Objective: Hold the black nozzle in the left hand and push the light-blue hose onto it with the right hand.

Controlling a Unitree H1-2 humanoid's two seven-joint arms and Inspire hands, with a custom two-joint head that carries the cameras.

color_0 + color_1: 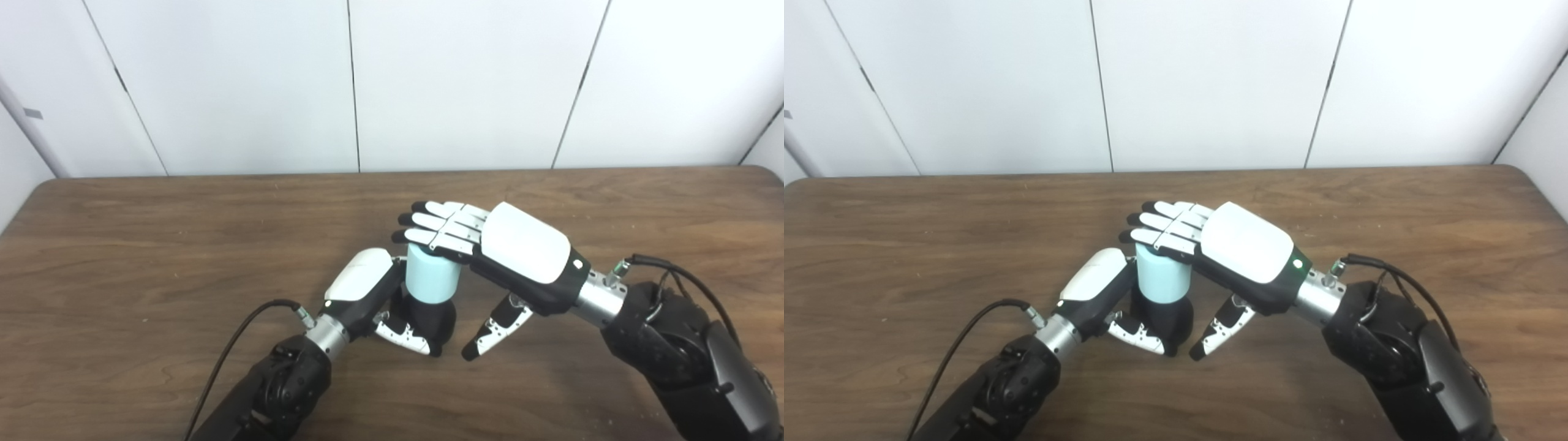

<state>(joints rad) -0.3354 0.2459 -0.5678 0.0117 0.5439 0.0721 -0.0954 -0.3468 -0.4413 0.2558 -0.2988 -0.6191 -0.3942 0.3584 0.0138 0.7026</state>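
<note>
I've got one wooden desk [153, 245] under me, bare apart from the work at its middle. Two arms come in from the near edge. My right robot hand [490, 245] lies flat and released, fingers [429, 223] stretched straight over the top of the light-blue hose [430, 275], thumb hanging free below; I read that as a palm-down press to seat the hose rather than a grip. My left robot hand [367, 294] is wrapped around the black nozzle [432, 318] low on its base, grasping it so it stays upright against that push. One hose piece, one nozzle: the hose stands on the nozzle's top, apparently partly on; how deep, I cannot tell.
</note>
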